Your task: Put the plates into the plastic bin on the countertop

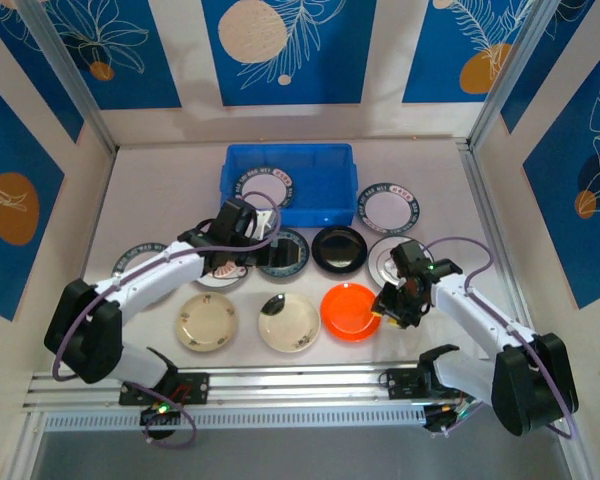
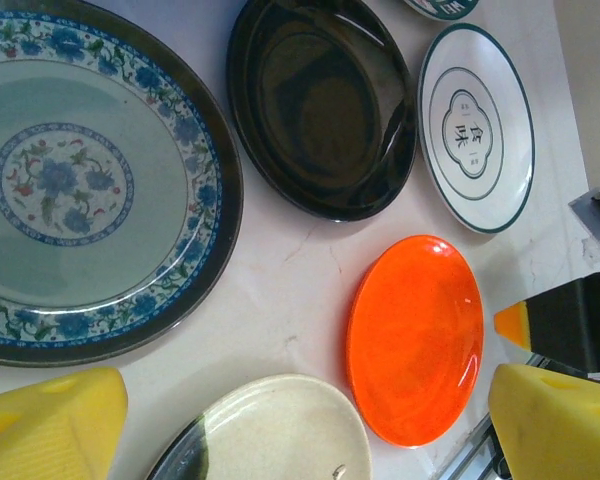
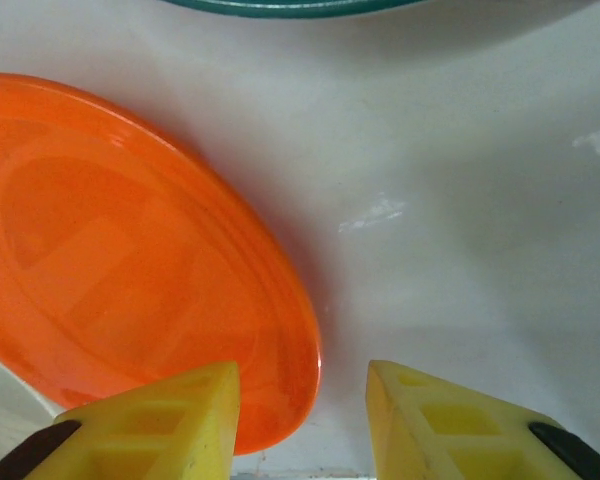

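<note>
Plates (image 1: 288,322) lie on countertop (image 1: 440,170) near blue bin (image 1: 288,160), one inside; white plate (image 2: 477,127) reads "食味"; left gripper (image 2: 302,415) spread wide; right gripper (image 3: 302,420) parted, straddling orange plate (image 3: 130,260) rim.

I see a wet-looking gloss on the orange plate (image 3: 130,260), and the black plate (image 2: 325,105) mirrors the lights. The teal patterned plate (image 2: 80,180) is smooth glazed; the cream plate (image 2: 280,430) is speckled. The countertop (image 3: 460,200) is matt, faintly scuffed. The blue bin (image 1: 320,160) looks smooth plastic. The right gripper (image 3: 302,368) has 2 matt yellow plastic fingers (image 3: 160,425).
</note>
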`<action>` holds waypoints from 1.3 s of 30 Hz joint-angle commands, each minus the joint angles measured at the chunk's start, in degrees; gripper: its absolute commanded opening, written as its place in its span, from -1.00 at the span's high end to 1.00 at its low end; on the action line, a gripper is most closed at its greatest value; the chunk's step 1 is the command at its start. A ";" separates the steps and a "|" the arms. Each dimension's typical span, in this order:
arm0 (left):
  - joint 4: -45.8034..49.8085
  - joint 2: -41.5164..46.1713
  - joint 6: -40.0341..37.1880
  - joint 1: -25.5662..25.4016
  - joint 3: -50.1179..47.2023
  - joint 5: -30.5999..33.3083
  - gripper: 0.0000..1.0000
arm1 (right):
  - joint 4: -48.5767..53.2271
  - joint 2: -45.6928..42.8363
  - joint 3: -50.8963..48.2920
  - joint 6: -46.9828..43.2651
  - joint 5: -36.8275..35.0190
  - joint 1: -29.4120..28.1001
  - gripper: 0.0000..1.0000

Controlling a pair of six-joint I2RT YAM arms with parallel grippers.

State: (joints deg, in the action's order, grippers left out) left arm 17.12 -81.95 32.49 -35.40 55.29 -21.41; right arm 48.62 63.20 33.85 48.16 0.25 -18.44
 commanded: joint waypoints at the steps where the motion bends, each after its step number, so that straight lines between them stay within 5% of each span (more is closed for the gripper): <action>1: -0.81 -0.84 -1.05 -0.64 1.72 -1.27 -0.86 | -1.93 1.14 -0.74 0.19 1.37 -0.47 0.21; 21: -3.44 -3.26 -0.99 -0.70 1.24 -1.88 -0.84 | -6.30 11.13 0.17 -0.65 0.28 -3.91 0.28; 35: -2.94 -4.09 -2.26 -0.66 2.09 -1.62 -0.85 | -3.48 6.92 0.15 0.08 -2.36 -4.59 0.99; 39: -3.47 -4.88 -2.29 -0.68 2.82 -2.05 -0.86 | 0.43 2.97 1.23 0.66 -3.04 -4.68 1.00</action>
State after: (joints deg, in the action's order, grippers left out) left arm 14.31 -86.04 31.38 -35.44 56.03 -22.11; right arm 43.18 68.23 33.89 47.20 0.19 -22.90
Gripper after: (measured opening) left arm 0.926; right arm 0.104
